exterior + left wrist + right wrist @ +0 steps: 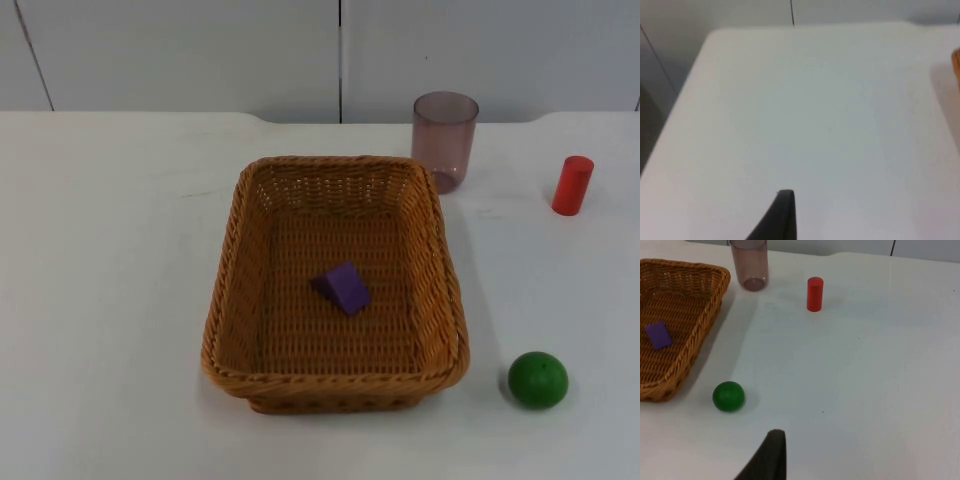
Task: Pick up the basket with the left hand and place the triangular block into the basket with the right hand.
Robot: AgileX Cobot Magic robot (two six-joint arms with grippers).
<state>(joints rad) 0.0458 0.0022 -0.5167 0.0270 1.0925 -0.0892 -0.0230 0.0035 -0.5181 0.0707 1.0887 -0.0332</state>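
On table centre: basket resting flat, purple block already inside. Grippers' state: can't tell; both arms waiting. Risk: re-grab attempt drags basket into cup or knocks green ball rolling.

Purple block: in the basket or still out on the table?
In. The purple triangular block lies on the woven floor of the basket, near its middle, clear of the walls; the right wrist view shows it inside too.
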